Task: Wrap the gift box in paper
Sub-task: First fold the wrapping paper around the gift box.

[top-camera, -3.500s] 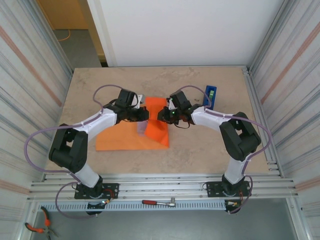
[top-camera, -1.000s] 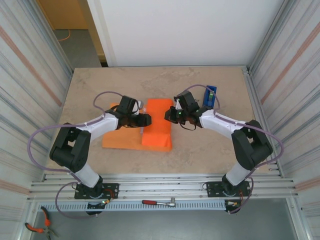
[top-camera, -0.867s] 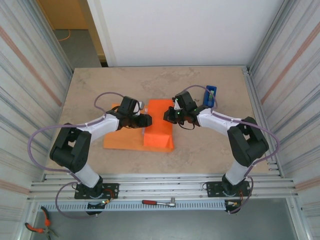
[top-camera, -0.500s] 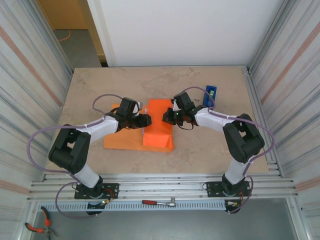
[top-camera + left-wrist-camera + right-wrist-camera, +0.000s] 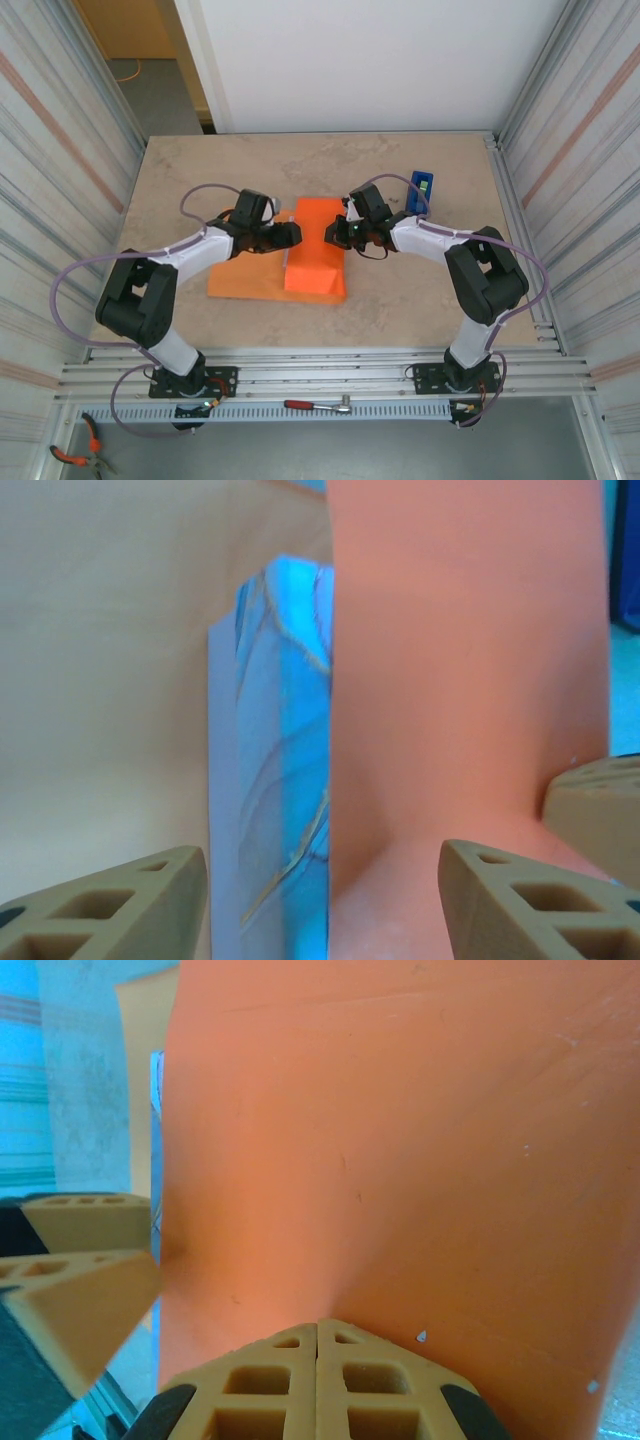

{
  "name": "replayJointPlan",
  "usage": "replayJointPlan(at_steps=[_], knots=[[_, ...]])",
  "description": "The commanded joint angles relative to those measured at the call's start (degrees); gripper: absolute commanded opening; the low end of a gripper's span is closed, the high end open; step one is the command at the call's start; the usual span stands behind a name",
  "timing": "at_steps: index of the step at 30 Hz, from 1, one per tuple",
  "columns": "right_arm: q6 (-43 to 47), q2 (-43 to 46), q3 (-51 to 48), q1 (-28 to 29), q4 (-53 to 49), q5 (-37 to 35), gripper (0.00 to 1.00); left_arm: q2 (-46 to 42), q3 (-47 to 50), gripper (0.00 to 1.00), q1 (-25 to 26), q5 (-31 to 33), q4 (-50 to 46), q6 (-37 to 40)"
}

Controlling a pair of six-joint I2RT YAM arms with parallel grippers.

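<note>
The paper [image 5: 247, 281] lies flat toward the near-left of the table's [image 5: 400, 300] middle. Its right part is folded up and over into a raised orange flap, with the box [image 5: 270, 780] under it. Only the box's marbled side shows, in the left wrist view, just beside the flap's edge.

Past that, the two grippers face each other across the flap. The left gripper [image 5: 325, 880] is released: its jaws stand wide, with the box side and the flap's edge between them, and grip nothing. The right gripper [image 5: 318, 1345] is clenched, its tips against the top of the flap; no paper shows between them. A blue dispenser [image 5: 421, 193] stands further right, toward the far edge and well apart from the paper.

No tape shows on the fold, so it probably stays down only by the right gripper's pressure. If that lifts early, the thin sheet is likely to spring open. If the left jaws close where they are, they could catch the box's side instead of the paper. They could also nudge the box out of square under the sheet and skew the crease. The grippers are near each other, so a careless reach could make them collide or tear the flap.
</note>
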State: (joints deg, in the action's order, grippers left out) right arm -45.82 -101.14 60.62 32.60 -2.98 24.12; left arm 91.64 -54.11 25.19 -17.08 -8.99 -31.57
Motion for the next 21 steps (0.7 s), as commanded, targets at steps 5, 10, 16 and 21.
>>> replayJointPlan(at_steps=[5,10,16,21], knots=[[0.75,-1.69,-1.83,-0.56,-1.94,-2.15,0.00,1.65,-2.15,0.67,0.23,-1.56,-1.73,1.89],[0.92,-1.78,-1.30,-0.96,-2.02,-1.41,0.00,2.32,-0.99,0.69,1.73,-0.48,-1.48,1.70],[1.39,0.23,1.17,-2.74,-3.41,0.83,0.00,2.58,0.53,0.66,2.65,1.66,-1.42,0.33],[0.96,5.63,0.22,-5.73,-3.36,1.78,0.03,2.14,1.28,0.64,3.17,3.33,-1.80,-0.41]])
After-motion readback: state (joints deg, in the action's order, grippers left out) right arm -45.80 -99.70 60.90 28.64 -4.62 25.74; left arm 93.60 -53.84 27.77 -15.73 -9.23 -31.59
